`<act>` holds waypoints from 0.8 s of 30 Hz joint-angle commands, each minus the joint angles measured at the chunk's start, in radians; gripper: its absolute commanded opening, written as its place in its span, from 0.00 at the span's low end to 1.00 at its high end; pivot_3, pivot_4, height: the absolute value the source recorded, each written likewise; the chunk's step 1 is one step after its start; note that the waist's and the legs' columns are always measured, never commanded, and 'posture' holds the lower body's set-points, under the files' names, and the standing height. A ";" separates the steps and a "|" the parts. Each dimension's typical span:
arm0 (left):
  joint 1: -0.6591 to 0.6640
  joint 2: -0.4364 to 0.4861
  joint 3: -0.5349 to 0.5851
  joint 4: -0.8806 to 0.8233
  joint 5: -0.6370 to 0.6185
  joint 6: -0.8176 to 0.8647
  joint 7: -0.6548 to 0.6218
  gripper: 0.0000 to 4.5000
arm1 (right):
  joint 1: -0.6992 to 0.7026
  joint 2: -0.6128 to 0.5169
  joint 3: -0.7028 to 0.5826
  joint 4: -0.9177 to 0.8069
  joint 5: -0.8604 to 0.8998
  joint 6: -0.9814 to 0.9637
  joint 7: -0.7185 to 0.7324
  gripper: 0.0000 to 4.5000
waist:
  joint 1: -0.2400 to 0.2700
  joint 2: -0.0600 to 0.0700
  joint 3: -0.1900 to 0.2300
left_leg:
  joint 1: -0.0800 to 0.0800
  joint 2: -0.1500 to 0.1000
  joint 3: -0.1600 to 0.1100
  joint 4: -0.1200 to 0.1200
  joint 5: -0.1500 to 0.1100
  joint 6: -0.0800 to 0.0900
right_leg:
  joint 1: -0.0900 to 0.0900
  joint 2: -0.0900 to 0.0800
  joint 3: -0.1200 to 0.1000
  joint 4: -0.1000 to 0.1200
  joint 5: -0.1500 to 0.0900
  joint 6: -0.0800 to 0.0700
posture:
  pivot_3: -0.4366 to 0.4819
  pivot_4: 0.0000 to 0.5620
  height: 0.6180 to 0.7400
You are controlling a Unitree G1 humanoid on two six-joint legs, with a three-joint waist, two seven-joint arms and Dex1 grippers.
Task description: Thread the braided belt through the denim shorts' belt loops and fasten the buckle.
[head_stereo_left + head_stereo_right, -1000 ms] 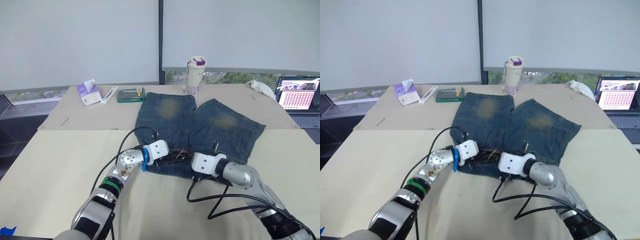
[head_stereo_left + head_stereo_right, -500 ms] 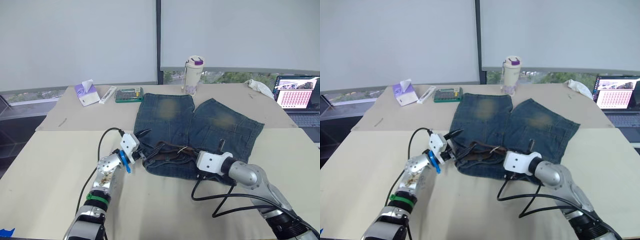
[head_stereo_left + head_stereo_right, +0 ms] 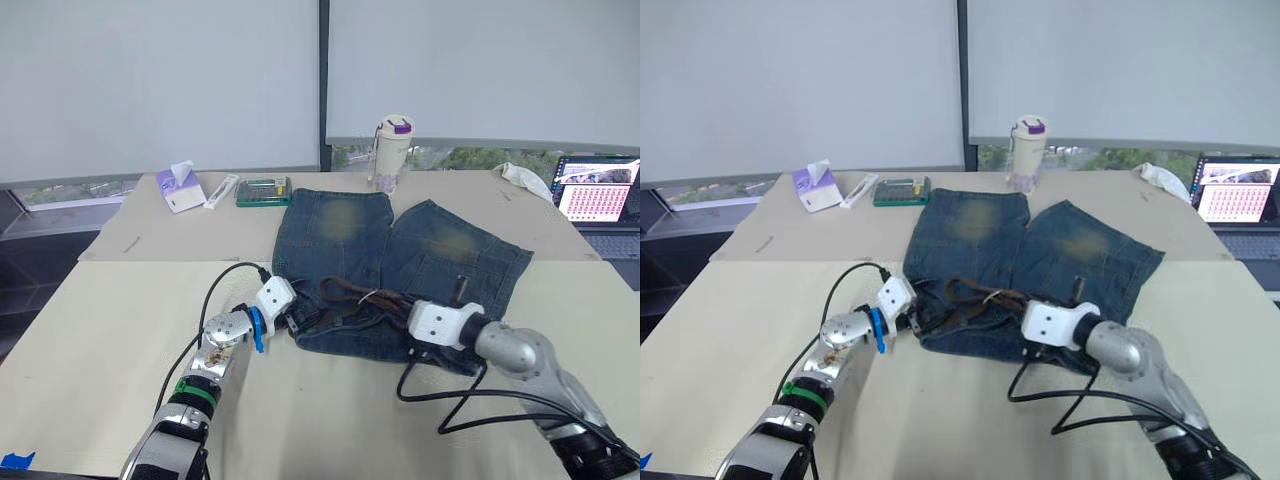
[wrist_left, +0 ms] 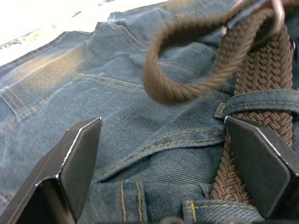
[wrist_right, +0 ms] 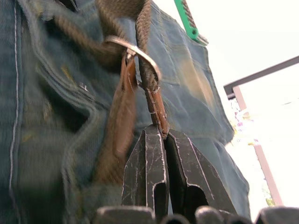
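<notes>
At the near edge of the denim shorts [image 3: 400,265], which lie flat on the table [image 3: 90,330], the left gripper [image 4: 163,158] rests with its fingers spread wide over the waistband, and one of the belt loops [image 4: 261,100] crosses the braided belt [image 3: 345,298] just beside it. To the right, the right gripper [image 5: 163,140] is pinched tight on the belt's brown tip, just beyond the buckle [image 5: 135,53]. Farther away, a bottle [image 3: 391,152] stands past the shorts' legs.

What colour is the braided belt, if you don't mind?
Brown; the braided belt shows best in the left wrist view.
</notes>
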State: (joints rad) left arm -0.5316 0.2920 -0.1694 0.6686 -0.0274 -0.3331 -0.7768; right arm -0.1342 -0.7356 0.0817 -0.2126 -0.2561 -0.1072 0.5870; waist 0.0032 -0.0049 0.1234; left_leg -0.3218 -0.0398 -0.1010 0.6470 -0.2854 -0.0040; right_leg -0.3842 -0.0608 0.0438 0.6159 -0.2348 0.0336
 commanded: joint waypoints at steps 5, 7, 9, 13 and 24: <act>0.047 0.057 -0.057 0.103 0.098 0.057 0.014 0.99 | 0.145 -0.114 -0.291 -0.041 0.186 -0.042 0.082 0.00 | -0.012 0.001 -0.005 | 0.001 0.001 0.000 -0.002 0.000 0.000 | 0.001 0.001 0.000 0.000 0.000 0.000 | 0.48 0.27 1.00; 0.048 0.060 -0.060 0.102 0.097 0.060 0.013 0.99 | 0.189 -0.150 -0.354 -0.013 0.197 -0.065 0.096 0.00 | -0.013 0.003 -0.006 | 0.001 0.001 0.001 -0.002 -0.001 0.001 | 0.002 0.000 0.001 -0.001 -0.001 0.001 | 0.48 0.27 1.00; 0.051 0.062 -0.063 0.098 0.097 0.063 0.014 0.99 | 0.247 -0.200 -0.423 0.049 0.177 -0.105 0.108 0.00 | -0.015 0.003 -0.006 | 0.001 0.001 0.002 -0.002 -0.001 0.001 | 0.003 0.000 0.001 -0.001 -0.001 0.002 | 0.48 0.27 1.00; 0.051 0.065 -0.065 0.098 0.097 0.064 0.018 0.99 | 0.351 -0.274 -0.535 0.159 0.157 -0.173 0.131 0.00 | -0.018 0.003 -0.006 | 0.005 0.002 0.002 -0.004 -0.004 0.005 | 0.013 0.001 0.001 -0.003 -0.009 0.010 | 0.48 0.27 1.00; 0.096 0.064 0.036 0.001 -0.111 0.009 -0.161 0.99 | 0.449 -0.190 -0.584 0.057 0.378 -0.036 0.200 0.00 | -0.021 0.003 -0.005 | 0.005 0.004 0.001 -0.004 -0.004 0.005 | 0.013 0.000 0.002 -0.004 -0.010 0.011 | 0.48 0.27 1.00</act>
State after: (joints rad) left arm -0.4863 0.3270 -0.1374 0.6596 -0.1185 -0.3322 -0.8665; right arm 0.3007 -0.9245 -0.4495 -0.1229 0.0601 -0.2020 0.7637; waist -0.0180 -0.0021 0.1184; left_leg -0.3179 -0.0359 -0.1012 0.6429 -0.2899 0.0015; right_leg -0.3713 -0.0609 0.0456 0.6117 -0.2449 0.0445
